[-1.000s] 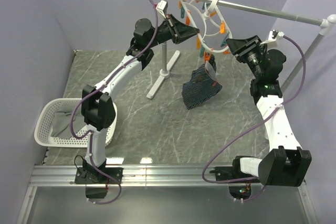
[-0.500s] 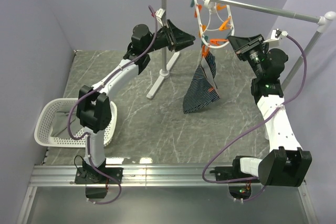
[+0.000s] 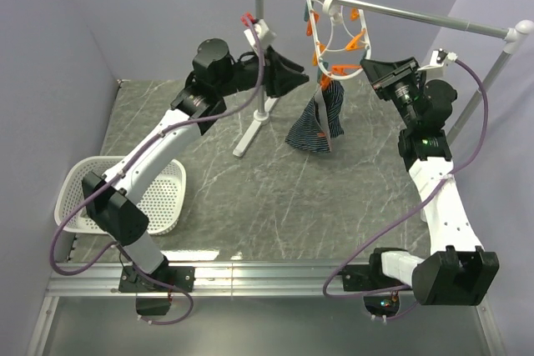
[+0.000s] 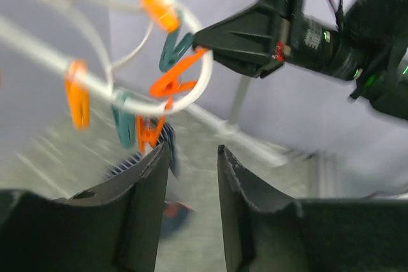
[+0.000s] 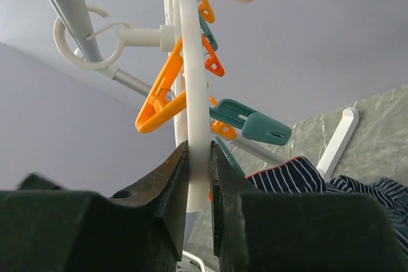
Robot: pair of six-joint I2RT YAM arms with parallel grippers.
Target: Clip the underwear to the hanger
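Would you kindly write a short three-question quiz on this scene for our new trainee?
1. True or false: the right gripper is shut on the ring of the hanger.
2. Fill in: the left gripper is open and holds ____.
3. The underwear is: A) in the left gripper; B) hanging from the hanger; C) in the right gripper.
Key: 1 true; 2 nothing; 3 B.
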